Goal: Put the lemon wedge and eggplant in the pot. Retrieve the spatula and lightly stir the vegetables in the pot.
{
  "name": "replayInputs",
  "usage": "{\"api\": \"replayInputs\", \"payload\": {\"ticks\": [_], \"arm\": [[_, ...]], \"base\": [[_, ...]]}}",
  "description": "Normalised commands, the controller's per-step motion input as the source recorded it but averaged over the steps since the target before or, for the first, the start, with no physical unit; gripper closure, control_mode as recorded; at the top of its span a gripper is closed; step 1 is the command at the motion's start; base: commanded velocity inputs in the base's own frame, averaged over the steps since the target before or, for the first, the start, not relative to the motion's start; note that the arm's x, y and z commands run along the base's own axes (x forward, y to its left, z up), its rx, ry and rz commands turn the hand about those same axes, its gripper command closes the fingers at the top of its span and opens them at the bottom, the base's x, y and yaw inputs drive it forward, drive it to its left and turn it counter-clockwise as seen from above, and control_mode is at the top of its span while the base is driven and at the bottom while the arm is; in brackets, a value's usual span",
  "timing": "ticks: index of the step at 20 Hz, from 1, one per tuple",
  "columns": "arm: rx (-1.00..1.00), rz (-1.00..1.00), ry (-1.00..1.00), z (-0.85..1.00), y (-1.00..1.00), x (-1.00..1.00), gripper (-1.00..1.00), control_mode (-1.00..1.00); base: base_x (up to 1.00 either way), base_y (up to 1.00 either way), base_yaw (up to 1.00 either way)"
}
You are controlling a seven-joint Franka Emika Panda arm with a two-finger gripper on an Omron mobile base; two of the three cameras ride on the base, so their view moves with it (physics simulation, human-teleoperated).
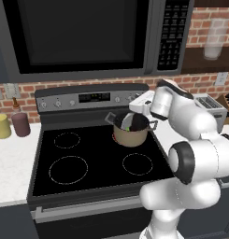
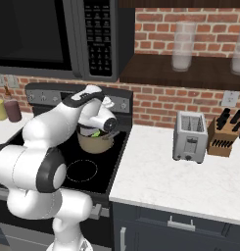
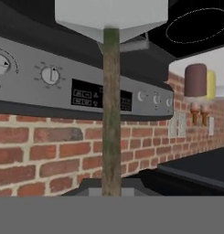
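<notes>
Taking the pot [image 1: 131,132] as my landmark and reading the left base view from left to right: far to its left, on the white counter [image 1: 10,156] against the brick wall, stood a yellow bottle [image 1: 2,126] and, just right of that, a maroon bottle [image 1: 20,123]. Next came the black stove top [image 1: 95,161], with the pot sitting on its back right burner. Something green showed inside the pot, too small for me to name. A microwave [image 1: 83,35] hung above the pot. My own white forearm crossed just right of the pot and left its right side in view. Farther right, a toaster [image 2: 191,136] and then a knife block [image 2: 225,133] stood on the counter.

My claw [image 3: 111,192] was clamped on the spatula [image 3: 111,114], gripping its thin handle. In the hand view the handle ran as a straight line away from my fingers, its long axis at about a right angle to them, ending in the flat light-grey blade at the far end. The blade end pointed towards the stove top.
</notes>
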Motion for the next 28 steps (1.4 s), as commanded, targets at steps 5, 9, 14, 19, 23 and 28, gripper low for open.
{"api": "replayInputs", "payload": {"ticks": [5, 9, 14, 19, 23, 28], "arm": [[-0.01, 0.03, 0.01, -0.32, -0.2, 0.38, 1.0, -1.0], [-0.02, 0.11, 0.0, -0.37, -0.11, 0.44, 1.0, -1.0], [-0.01, 0.18, -0.01, -0.38, -0.01, 0.22, 1.0, -1.0], [-0.03, 0.15, -0.07, -0.04, -0.06, -0.04, 1.0, -1.0], [0.0, 0.04, -0.11, 0.28, -0.31, -0.45, 1.0, -1.0], [0.0, 0.0, -0.06, 0.42, -0.35, -0.45, 1.0, -1.0]], "base": [[0.0, 0.0, 0.0], [0.0, 0.0, 0.0], [0.0, 0.0, 0.0], [0.0, 0.0, 0.0], [0.0, 0.0, 0.0], [0.0, 0.0, 0.0]]}}
